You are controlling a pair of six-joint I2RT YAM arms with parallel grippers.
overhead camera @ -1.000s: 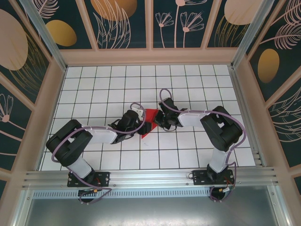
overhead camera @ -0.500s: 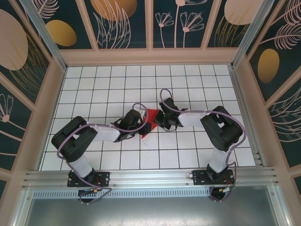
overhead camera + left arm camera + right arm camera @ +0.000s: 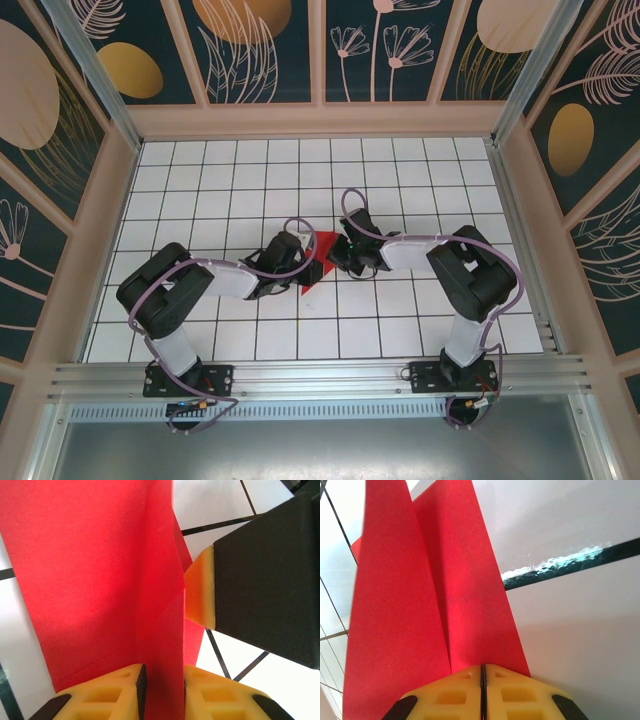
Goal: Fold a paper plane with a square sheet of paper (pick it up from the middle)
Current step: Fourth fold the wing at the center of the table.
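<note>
Over the last second the left tool (image 3: 299, 263) has slid in toward the middle of the table (image 3: 250, 180) and drawn its jaws in around an upright fold of the square sheet of paper (image 3: 321, 243). In the left wrist view a slim gap remains, filled with red, so I cannot tell whether it pinches yet. The right tool (image 3: 482, 677) stays shut, pressing down on the sheet. The creased sheet lies on the table under both tools, so a two-handed crease looks imminent.
</note>
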